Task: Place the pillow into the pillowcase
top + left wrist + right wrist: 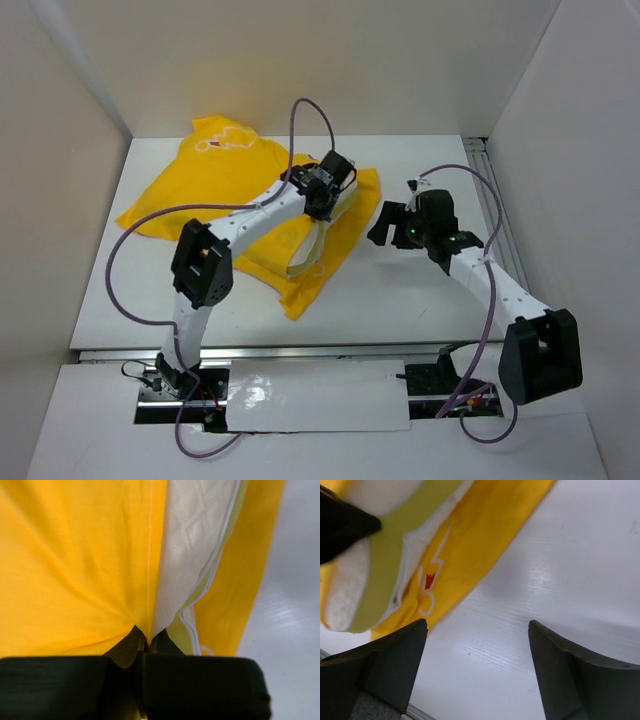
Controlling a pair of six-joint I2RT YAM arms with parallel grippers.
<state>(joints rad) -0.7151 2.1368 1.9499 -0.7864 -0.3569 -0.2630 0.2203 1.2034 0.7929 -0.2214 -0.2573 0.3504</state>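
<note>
Yellow cloth of the pillowcase (pixel 215 175) lies spread and rumpled over the far left half of the white worktop (pixel 420 310). The pillow (pixel 312 250) sits at the case's right side, mostly covered by the yellow fabric. Only its right edge shows, a cream strip with a pale green band.

The left arm (pixel 250 215) reaches across the case to that open edge. In the left wrist view the left fingers (pixel 127 647) are closed tip to tip, pinching the hem of the pillowcase (pixel 75 565) — creases fan out from the pinch. The quilted cream face of the pillow (pixel 195 535) lies just beside the hem, touching it.

The right fingers (pixel 395 665) stand spread wide with nothing between them, hanging over bare worktop (pixel 545 570) just to the right of the case. In the right wrist view the pillow's end (pixel 347 592) juts into the upper left, blurred. Its green band runs along it, with the pillowcase (pixel 485 535) beneath it — a small white-outlined print with a red patch shows on the yellow cloth there.
</note>
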